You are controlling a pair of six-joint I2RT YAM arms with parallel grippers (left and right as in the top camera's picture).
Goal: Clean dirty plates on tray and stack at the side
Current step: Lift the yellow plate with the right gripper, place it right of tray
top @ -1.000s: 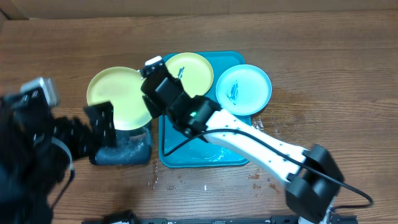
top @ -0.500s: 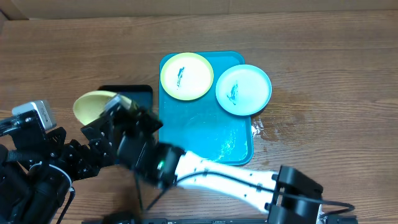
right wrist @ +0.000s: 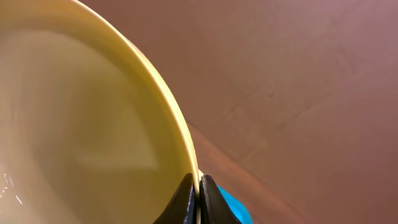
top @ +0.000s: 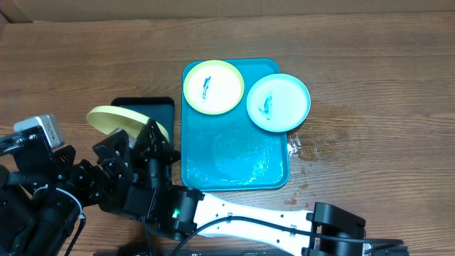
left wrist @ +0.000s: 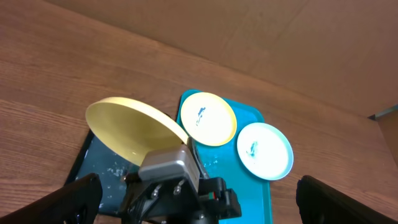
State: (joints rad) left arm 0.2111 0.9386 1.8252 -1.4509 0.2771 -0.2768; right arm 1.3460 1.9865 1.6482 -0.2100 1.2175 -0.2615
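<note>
My right gripper (right wrist: 199, 194) is shut on the rim of a plain yellow-green plate (top: 115, 119), holding it tilted on edge above the left end of a black tray (top: 151, 111). In the left wrist view that plate (left wrist: 127, 127) stands just ahead of my left gripper (left wrist: 198, 202), which is open wide and holds nothing. A second yellow-green plate (top: 213, 87) with a dark smear lies on the far left of the turquoise tray (top: 242, 160). The light blue plate (top: 278, 102), also smeared, overhangs the tray's far right corner.
The black tray's bottom is wet and speckled (left wrist: 99, 167). Water drops lie on the wooden table right of the turquoise tray (top: 302, 149) and in front of it. My right arm (top: 242, 213) stretches along the table's front edge. Cardboard walls stand behind.
The right arm swung from across the turquoise tray down to the front edge, carrying the plain plate left and tipping it from flat onto its edge. Both smeared plates stayed put.
</note>
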